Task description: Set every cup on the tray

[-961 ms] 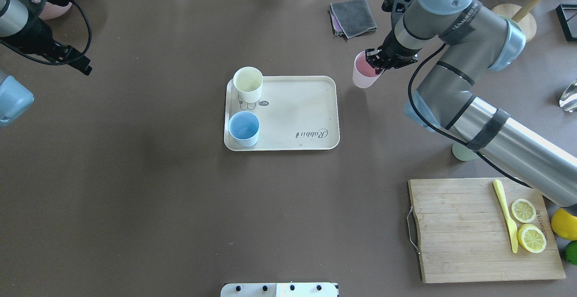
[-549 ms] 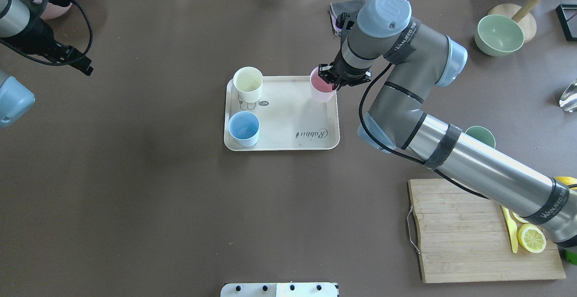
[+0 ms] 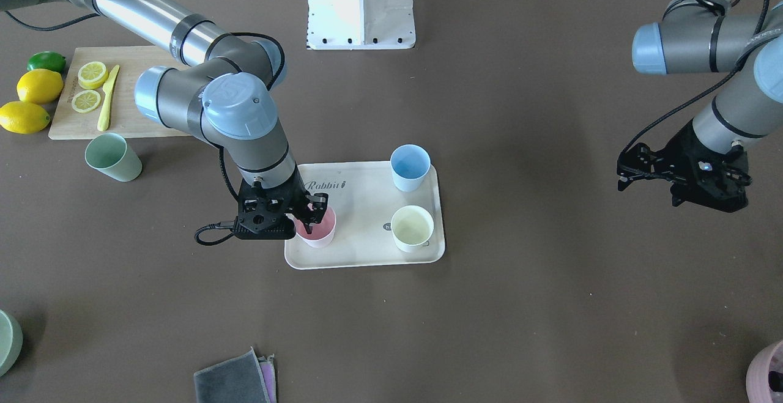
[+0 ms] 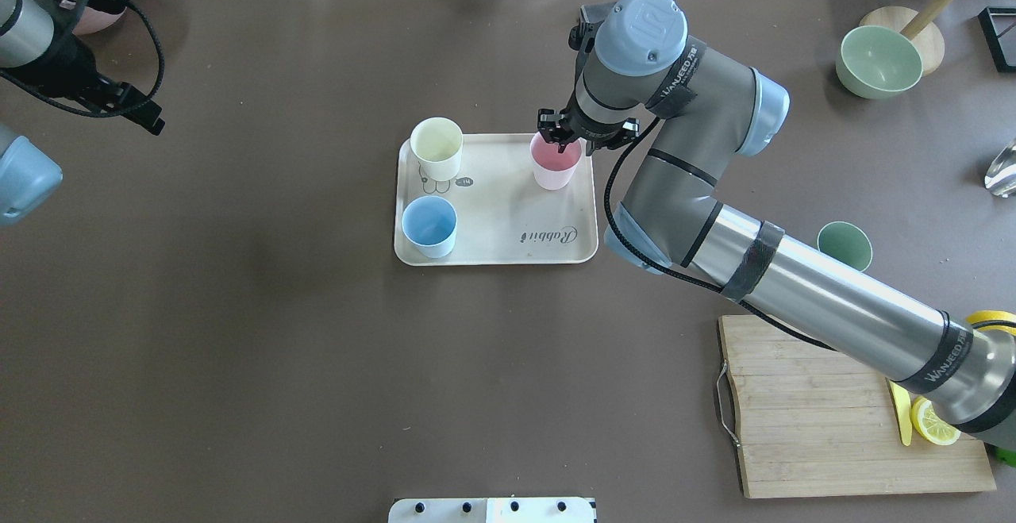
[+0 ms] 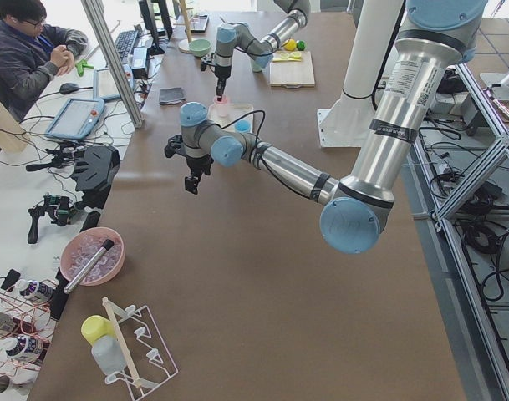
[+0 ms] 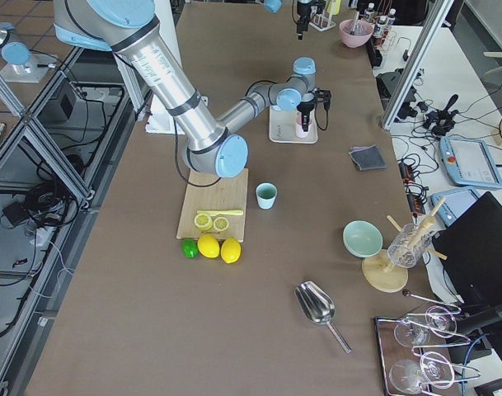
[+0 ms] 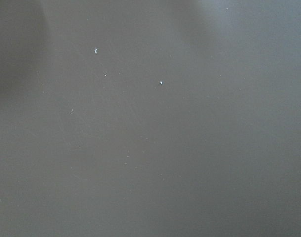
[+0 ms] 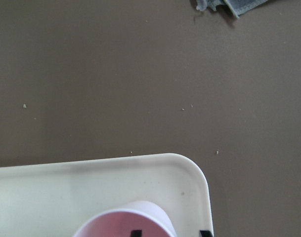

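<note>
The cream tray (image 4: 508, 217) with "Rabbit" lettering lies mid-table and also shows in the front view (image 3: 364, 250). A cream cup (image 4: 436, 148) and a blue cup (image 4: 429, 225) stand on its left side. My right gripper (image 4: 562, 136) is opening at the rim of a pink cup (image 4: 554, 166), upright in the tray's far right corner. The right wrist view shows the pink cup (image 8: 123, 222) over the tray corner (image 8: 66, 187). It stands on the tray. A green cup (image 4: 844, 245) stands on the table, right of the tray. My left gripper (image 4: 151, 120) is empty, with its fingers wide apart, far left.
A wooden cutting board (image 4: 810, 412) with lemon slices and a yellow knife lies at the near right, under my right arm. A green bowl (image 4: 877, 61) sits at the far right. A grey cloth (image 3: 232, 378) lies beyond the tray. Whole lemons and a lime (image 3: 24, 115) lie beside the board.
My right arm has carried the pink cup leftward from over the bare table to the tray's far right corner. The left arm has not moved.
</note>
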